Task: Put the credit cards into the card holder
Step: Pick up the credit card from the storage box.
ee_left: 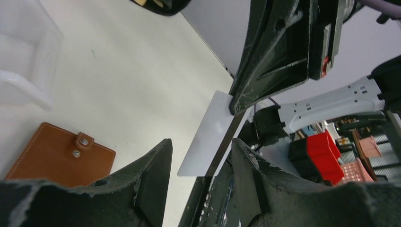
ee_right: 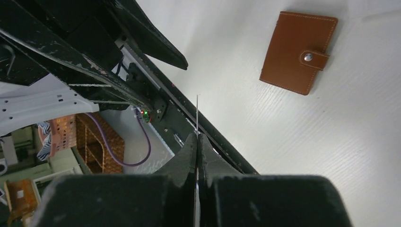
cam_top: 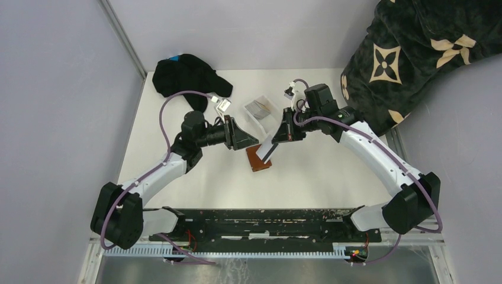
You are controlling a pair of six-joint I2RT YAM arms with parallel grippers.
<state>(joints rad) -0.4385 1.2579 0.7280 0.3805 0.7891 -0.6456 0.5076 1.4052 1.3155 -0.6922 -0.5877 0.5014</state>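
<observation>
Left wrist view gives me the best look at the card [ee_left: 210, 135]: a thin, pale, smooth rectangle with rounded corners and a slight sheen, hanging tilted in the air above the table [cam_top: 325, 171]. The right gripper [ee_right: 197, 139] is pinched closed on its upper end. From the right wrist camera I see the card only edge-on, a hairline sticking out past the closed tips.

My left gripper [ee_left: 201, 156] stands with its jaws apart. The card's lower end shows between its rough black fingers [ee_left: 151, 179], with slivers of gap on either side. I cannot tell whether it touches them.

The wallet [ee_right: 298, 52] lies flat and shut on the table, just below the two grippers in the top view. It is tan-brown leather with pale stitching round the edge and a short unfastened tab with a metal snap. Nothing touches it.

The table is white with a faint grain. A clear hard plastic tray [cam_top: 247, 109] sits just beyond the grippers, with something flat and greyish inside that is too small for me to make out. A crumpled black cloth [cam_top: 183, 74] lies at the far left, and a dark plush blanket [cam_top: 408, 53] with beige flower shapes hangs over the far right corner.
</observation>
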